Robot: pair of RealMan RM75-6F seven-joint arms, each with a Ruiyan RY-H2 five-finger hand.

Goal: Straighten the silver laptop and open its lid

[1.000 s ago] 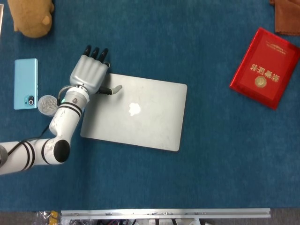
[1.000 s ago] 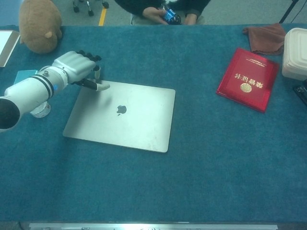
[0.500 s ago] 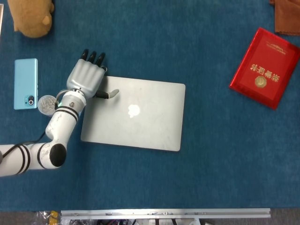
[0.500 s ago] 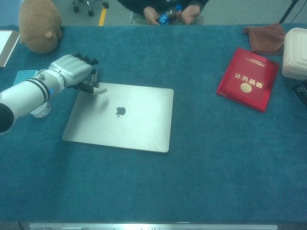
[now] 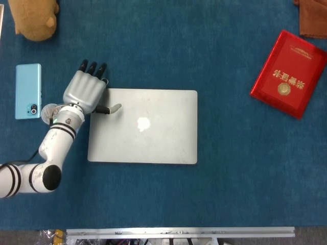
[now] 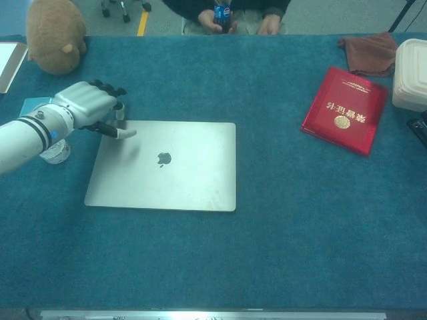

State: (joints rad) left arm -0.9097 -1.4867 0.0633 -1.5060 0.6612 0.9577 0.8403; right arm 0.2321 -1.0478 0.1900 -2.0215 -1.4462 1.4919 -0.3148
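Note:
The silver laptop (image 5: 145, 126) (image 6: 167, 167) lies shut on the blue table, its edges square to the table front. My left hand (image 5: 85, 91) (image 6: 88, 107) is at the laptop's far left corner. The fingers curl down behind that corner and the thumb lies across the lid. It holds nothing. My right hand is out of both views.
A light blue phone (image 5: 27, 91) and a small clear cup (image 5: 50, 113) sit left of my left arm. A brown plush toy (image 5: 31, 18) is at the far left. A red booklet (image 5: 288, 73), a brown cloth (image 6: 370, 52) and a white box (image 6: 410, 72) are at the right.
My left hand moved left and pulled the laptop's far left corner with it. The laptop turned from skewed to square with the table edge.

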